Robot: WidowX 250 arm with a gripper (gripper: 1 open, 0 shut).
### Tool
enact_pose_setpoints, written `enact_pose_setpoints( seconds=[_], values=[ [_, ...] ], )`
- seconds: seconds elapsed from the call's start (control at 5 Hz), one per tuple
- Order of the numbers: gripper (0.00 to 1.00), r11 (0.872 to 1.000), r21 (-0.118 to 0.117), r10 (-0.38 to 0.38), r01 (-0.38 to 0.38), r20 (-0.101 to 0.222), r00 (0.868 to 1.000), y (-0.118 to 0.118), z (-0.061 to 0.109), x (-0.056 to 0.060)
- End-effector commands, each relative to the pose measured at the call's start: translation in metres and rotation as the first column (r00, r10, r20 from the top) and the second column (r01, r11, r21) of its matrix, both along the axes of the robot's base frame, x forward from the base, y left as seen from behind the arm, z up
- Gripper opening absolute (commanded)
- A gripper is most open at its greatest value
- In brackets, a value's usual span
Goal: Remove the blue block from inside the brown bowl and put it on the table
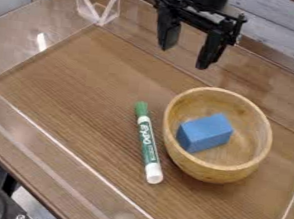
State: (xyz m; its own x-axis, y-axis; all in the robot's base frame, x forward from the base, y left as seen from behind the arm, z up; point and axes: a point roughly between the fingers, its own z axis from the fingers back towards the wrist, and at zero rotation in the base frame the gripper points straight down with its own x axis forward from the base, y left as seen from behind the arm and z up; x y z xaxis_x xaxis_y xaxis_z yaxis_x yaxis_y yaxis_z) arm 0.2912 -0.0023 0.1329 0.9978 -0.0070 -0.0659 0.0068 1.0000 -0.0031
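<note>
Leftmost, the low clear walls [38,38] edge the table [86,84], a glossy brown wood-grain top. Next, near the middle, a green-and-white marker [146,142] lies flat on the wood, its green cap toward the back and its white end toward the front edge. Just beside it to the right sits the brown bowl [243,169], round, light wood, thick rim, upright. The blue block [203,134] rests inside the bowl, slightly left of its centre, apart from the marker. Above and behind the bowl hangs the black claw [187,38], pointing down, fingers [209,51] spread apart, nothing between them. It touches neither bowl nor block.
</note>
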Motion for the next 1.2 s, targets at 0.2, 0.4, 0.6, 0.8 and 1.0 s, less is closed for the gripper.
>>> enact_pose_setpoints(
  seconds=[0.2,0.4,0.6,0.8,1.0],
  values=[
    [1.0,0.993,-0.004,-0.115,0.115,0.013,0.993,-0.024,-0.007,-0.01],
    [1.0,0.982,-0.006,-0.189,0.19,0.028,0.982,-0.036,-0.009,-0.014],
    [1.0,0.976,-0.008,-0.217,0.217,0.029,0.976,-0.043,-0.013,-0.015],
    [1.0,0.973,-0.01,-0.231,0.231,0.03,0.973,-0.047,-0.017,-0.017],
    [1.0,0.969,-0.011,-0.246,0.247,0.032,0.969,-0.052,-0.022,-0.018]
  ],
)
